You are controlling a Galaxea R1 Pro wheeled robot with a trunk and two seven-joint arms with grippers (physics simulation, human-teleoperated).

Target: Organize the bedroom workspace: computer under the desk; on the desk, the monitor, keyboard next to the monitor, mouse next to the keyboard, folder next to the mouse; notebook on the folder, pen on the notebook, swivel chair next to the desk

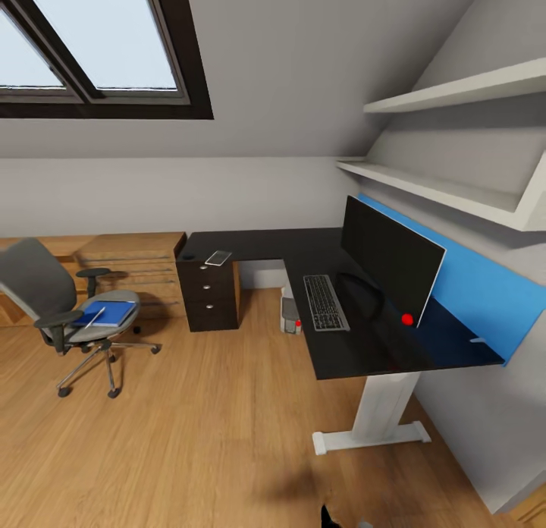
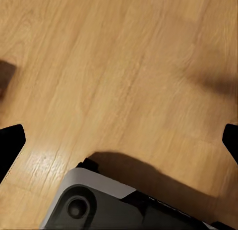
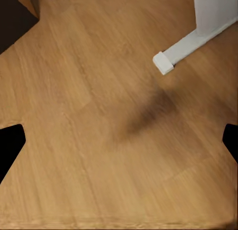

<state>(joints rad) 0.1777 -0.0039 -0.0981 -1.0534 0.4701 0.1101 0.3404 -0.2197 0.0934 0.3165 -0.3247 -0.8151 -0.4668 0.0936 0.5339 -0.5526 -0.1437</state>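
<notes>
Both grippers' fingers (image 2: 11,143) (image 3: 11,141) are hanging spread over bare floor (image 3: 99,141), gripping nothing. You're seeing the folder (image 1: 106,313) lying on the swivel chair (image 1: 72,315), pen (image 1: 95,317) resting across it, the keyboard (image 1: 325,302) sitting beside the monitor (image 1: 390,259) on the desk (image 1: 364,346).

You have one bench (image 1: 262,247) in the head view, carrying one monitor (image 1: 390,259) and one keyboard (image 1: 326,303). One computer (image 1: 290,315) stands beneath it. At nine o'clock sits one swivel chair (image 1: 64,308), holding one folder (image 1: 110,313) and one pen (image 1: 95,317) (lying across the blue). Count three drawers (image 1: 208,293) in the black unit, two wall shelves (image 1: 447,92) at two o'clock, and one roof window (image 1: 91,42) at eleven o'clock. One small flat grey item (image 1: 218,258) lies on the bench.
</notes>
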